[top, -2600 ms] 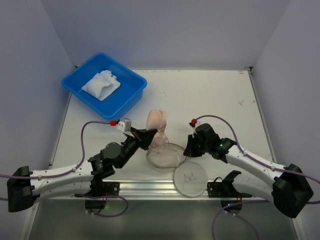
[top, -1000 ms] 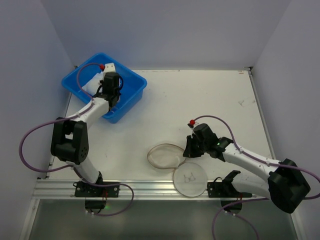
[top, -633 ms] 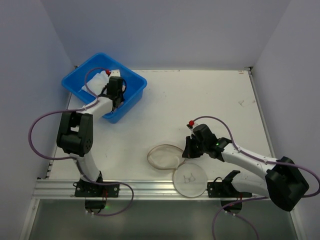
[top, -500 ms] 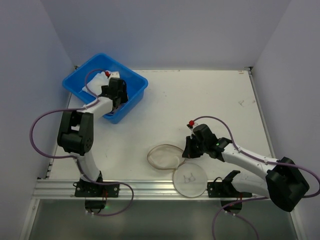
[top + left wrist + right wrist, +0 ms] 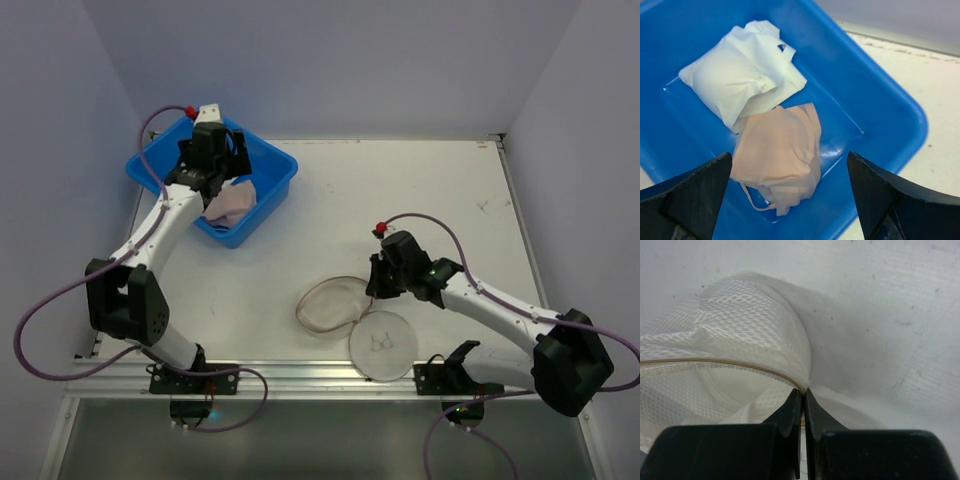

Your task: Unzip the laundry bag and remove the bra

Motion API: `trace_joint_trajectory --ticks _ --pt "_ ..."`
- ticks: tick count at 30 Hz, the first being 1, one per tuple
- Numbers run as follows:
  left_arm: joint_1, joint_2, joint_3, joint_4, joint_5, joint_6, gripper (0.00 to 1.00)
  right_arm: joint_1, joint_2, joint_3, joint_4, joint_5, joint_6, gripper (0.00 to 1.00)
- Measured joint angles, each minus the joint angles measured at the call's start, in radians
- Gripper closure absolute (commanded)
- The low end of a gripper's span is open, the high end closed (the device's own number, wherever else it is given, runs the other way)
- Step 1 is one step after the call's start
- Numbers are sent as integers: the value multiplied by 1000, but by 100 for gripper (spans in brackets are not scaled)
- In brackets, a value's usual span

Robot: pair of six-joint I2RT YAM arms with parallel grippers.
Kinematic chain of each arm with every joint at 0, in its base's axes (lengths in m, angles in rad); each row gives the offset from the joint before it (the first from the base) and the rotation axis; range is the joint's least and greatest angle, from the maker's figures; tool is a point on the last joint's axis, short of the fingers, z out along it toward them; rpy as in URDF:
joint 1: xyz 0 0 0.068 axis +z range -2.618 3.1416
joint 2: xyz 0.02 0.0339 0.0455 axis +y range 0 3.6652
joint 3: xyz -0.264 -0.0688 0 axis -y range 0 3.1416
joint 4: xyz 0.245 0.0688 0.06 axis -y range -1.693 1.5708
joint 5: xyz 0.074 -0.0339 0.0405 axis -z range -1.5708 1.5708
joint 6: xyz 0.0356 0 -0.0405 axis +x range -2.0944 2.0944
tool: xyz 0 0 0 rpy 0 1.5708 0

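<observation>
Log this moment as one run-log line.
left pincer: open over blue plastic tub | peach fabric bra: in tub beside white cloth | right pincer: shut on zip edge of cream-white mesh laundry bag

tub [image 5: 862,87] walls around bra [image 5: 777,150], bare tabletop [image 5: 400,200] beside laundry bag [image 5: 328,305]

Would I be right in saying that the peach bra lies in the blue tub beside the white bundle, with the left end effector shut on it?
Not quite: the left end effector is open, its jaws wide apart above the bra and not touching it, as the left wrist view shows. The bra does lie in the blue tub beside the white bundle.
</observation>
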Motion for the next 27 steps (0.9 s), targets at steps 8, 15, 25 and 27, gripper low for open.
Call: trace_joint_trajectory --ticks 8,15,25,27 --pt "0 -248 12 -131 135 11 0 -11 238 277 -29 162 -133 100" --pt "0 -435 -174 -192 311 58 0 -42 459 474 -62 258 -214 52" --pt "-10 -592 -409 -183 533 7 0 -100 212 489 -127 280 -162 3" --pt "-35 -597 -417 -164 551 -18 0 -146 106 442 -129 264 -136 2"
